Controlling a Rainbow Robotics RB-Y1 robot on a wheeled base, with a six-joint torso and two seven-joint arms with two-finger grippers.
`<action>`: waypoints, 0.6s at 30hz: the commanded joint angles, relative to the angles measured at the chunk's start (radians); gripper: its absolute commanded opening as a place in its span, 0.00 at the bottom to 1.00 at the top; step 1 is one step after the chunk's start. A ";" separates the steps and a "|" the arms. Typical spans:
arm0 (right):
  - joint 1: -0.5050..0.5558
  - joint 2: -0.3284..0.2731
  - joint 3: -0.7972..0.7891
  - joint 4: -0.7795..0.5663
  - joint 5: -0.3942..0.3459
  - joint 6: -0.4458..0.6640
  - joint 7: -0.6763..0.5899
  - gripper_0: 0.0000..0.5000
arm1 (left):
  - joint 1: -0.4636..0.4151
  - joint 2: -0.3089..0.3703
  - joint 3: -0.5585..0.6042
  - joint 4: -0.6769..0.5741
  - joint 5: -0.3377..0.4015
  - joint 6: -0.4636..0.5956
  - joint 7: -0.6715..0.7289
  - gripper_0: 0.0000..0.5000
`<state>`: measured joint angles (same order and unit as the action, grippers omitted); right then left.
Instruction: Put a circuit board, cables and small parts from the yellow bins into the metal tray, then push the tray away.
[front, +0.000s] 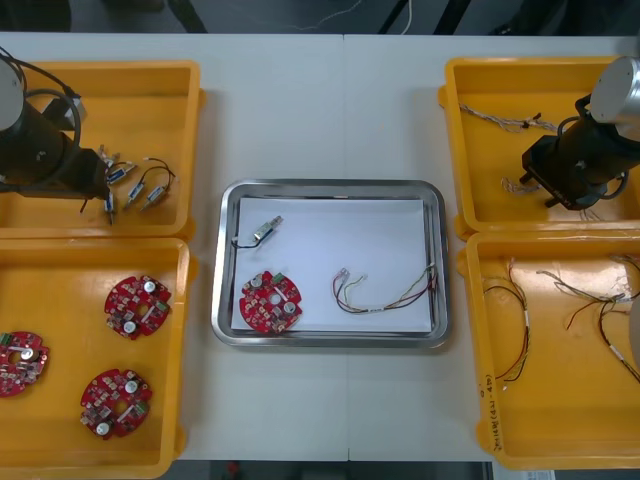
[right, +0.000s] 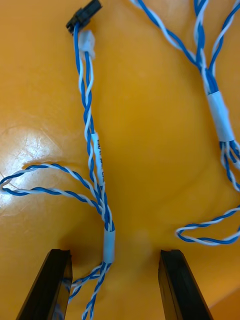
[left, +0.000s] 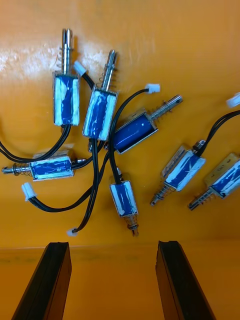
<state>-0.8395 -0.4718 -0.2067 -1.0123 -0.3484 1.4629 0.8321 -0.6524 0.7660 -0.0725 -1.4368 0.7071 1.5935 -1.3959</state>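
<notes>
Fingers (right: 52, 285) of your right gripper (right: 114, 257) stood spread astride a twisted cable (right: 95, 150), to pinch it; left gripper (left: 114, 247) spread too, short of the small metal parts (left: 100, 112).

Light table (front: 290, 110), centre seam (front: 343, 110).

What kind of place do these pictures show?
Probably an electronics kitting bench: plastic yellow bins hold sorted round red circuit boards, small metal parts and twisted blue and white cables, with a rectangular metal tray between them. The open left gripper hovers over parts, the open right gripper over cables.
</notes>
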 joint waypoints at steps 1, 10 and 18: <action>0.013 0.016 -0.027 -0.034 -0.011 -0.024 -0.051 1.00 | 0.016 -0.016 -0.032 0.033 0.009 -0.043 -0.028 1.00; 0.017 0.013 -0.039 -0.034 0.012 -0.056 -0.044 1.00 | 0.017 -0.037 -0.066 0.082 0.009 -0.136 -0.026 1.00; 0.017 0.010 -0.051 -0.034 0.042 -0.059 -0.027 1.00 | 0.017 -0.040 -0.104 0.115 0.006 -0.205 -0.026 1.00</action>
<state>-0.8319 -0.4669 -0.2326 -1.0151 -0.3214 1.4131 0.8273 -0.6440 0.7371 -0.1516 -1.3327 0.7090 1.4120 -1.3959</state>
